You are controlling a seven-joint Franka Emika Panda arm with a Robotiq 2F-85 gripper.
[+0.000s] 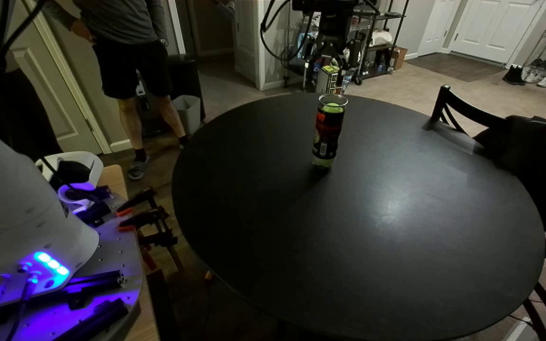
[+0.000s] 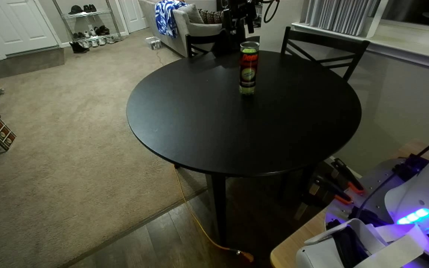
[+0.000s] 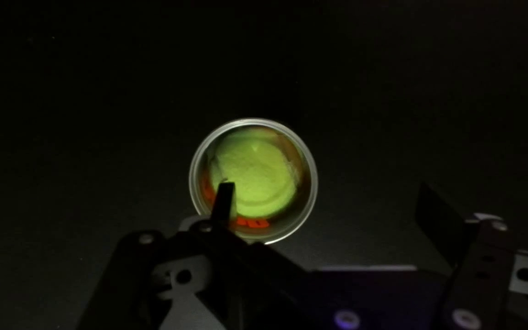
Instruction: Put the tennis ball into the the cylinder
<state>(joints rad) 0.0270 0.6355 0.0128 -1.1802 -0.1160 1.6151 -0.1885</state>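
Note:
The cylinder, a clear canister with a dark and red label, stands upright on the dark round table in both exterior views (image 1: 327,135) (image 2: 248,70). A yellow-green tennis ball shows inside its open top in both exterior views (image 1: 332,108) (image 2: 250,51). Yellow-green also shows through its clear base. In the wrist view I look down on the canister rim (image 3: 314,181) with the ball (image 3: 261,176) inside it. My gripper (image 3: 326,192) is open with nothing between its fingers. Its left finger overlaps the canister rim in that view. In an exterior view the gripper (image 1: 328,64) hangs above the canister.
The round table (image 1: 372,246) fills the middle. Black chairs (image 2: 326,48) stand at its edge. A person (image 1: 131,52) stands near the table. The robot base stands on a wooden stand with clamps (image 1: 145,218). A white headset (image 2: 333,245) lies beside the base.

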